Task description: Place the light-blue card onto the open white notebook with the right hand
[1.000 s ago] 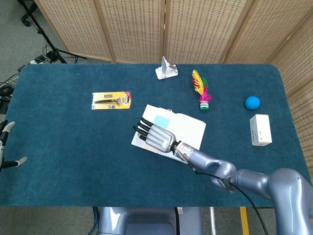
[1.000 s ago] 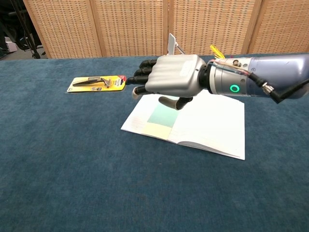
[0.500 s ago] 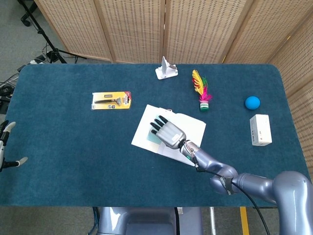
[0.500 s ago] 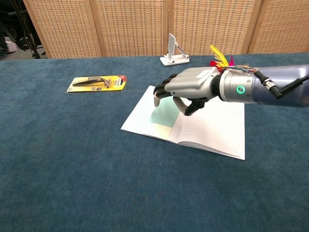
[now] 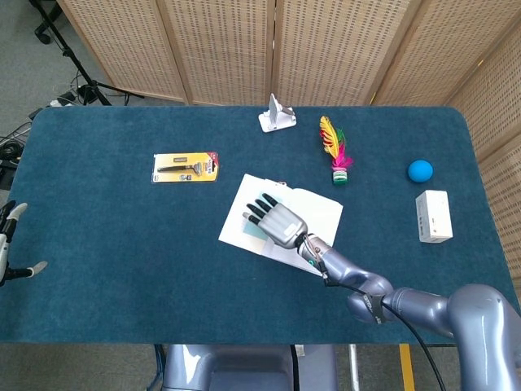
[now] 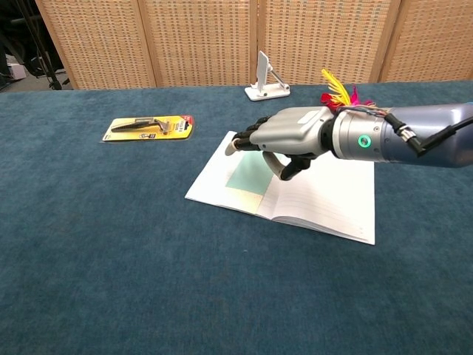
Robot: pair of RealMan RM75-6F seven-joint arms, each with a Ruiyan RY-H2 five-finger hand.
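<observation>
One light-blue card (image 6: 247, 176) lies on the open white notebook (image 6: 325, 200) at centre frame; my right hand (image 6: 284, 137) hovers above, released.

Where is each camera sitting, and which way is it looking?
Head view: high up, looking down on the dark blue table; shows the right hand, its arm, and the left hand at the edge.
Chest view: low at the table's front, looking across; shows only the right hand and forearm.
Both show the open white notebook and light-blue card.
</observation>
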